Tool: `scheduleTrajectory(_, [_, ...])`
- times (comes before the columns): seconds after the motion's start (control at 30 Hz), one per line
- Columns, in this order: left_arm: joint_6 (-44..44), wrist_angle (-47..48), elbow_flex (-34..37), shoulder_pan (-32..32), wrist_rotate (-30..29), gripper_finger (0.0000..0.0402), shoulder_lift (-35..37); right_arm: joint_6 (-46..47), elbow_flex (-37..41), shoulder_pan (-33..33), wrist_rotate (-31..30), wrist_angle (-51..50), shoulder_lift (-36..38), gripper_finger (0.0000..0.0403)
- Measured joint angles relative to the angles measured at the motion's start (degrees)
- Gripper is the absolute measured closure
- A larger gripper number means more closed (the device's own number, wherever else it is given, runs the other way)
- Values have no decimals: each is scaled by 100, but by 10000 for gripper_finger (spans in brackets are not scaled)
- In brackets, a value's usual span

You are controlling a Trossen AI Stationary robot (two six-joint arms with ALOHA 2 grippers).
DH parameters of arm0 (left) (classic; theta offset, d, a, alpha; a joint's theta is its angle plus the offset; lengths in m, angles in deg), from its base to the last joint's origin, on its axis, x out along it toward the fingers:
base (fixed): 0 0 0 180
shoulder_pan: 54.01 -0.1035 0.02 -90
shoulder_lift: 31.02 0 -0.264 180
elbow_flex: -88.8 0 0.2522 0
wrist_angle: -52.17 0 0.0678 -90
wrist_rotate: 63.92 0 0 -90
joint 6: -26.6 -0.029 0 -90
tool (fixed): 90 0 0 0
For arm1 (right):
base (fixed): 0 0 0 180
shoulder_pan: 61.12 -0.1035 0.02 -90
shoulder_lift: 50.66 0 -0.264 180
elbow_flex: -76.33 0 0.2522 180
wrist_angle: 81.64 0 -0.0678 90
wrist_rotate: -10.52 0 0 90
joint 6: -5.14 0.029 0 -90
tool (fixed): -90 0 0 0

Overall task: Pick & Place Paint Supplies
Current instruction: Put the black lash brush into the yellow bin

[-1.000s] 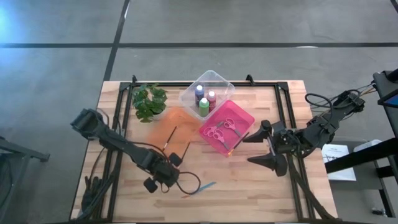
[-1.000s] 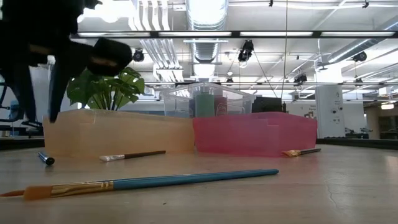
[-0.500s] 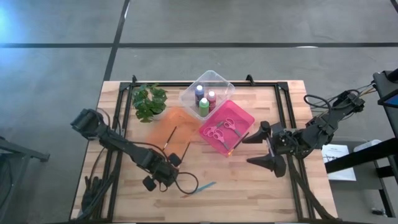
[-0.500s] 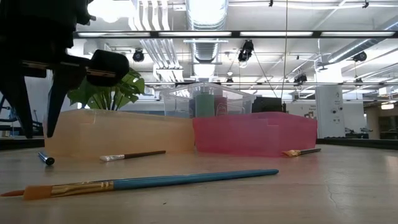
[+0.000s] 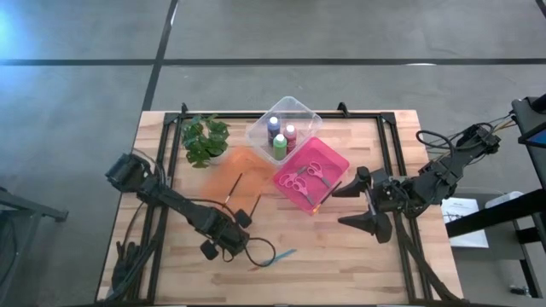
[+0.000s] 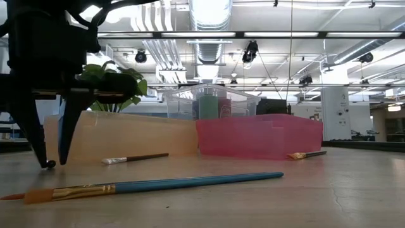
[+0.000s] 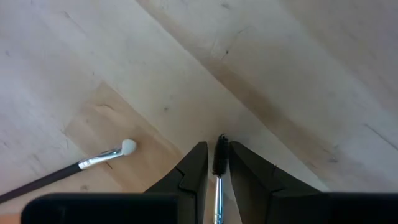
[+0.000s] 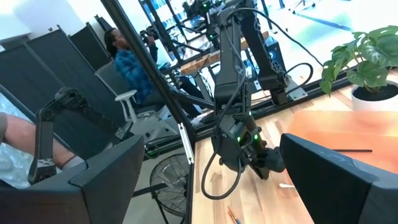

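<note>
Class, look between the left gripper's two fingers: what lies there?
A thin brush lies between the fingers of the left gripper, which stand close on either side of it over the table. The left wrist view shows this best.

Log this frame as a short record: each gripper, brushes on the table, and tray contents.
left gripper: down at the table, fingers either side of a thin dark-tipped paintbrush
right gripper: open, waiting right of the pink plastic tray
loose brushes: long blue-handled paintbrush; white-tipped dark brush
clear plastic tray: three white-capped paint bottles
pink tray: pink-handled scissors
</note>
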Motion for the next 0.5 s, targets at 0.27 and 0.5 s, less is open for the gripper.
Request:
scheduleTrajectory(0.27, [18,1,-9,-1,28,326,-52,20,4,0,0,2,0,33])
scheduleTrajectory(0.5, [20,-8,-7,-1,47,338,-54,22,4,0,2,9,2,33])
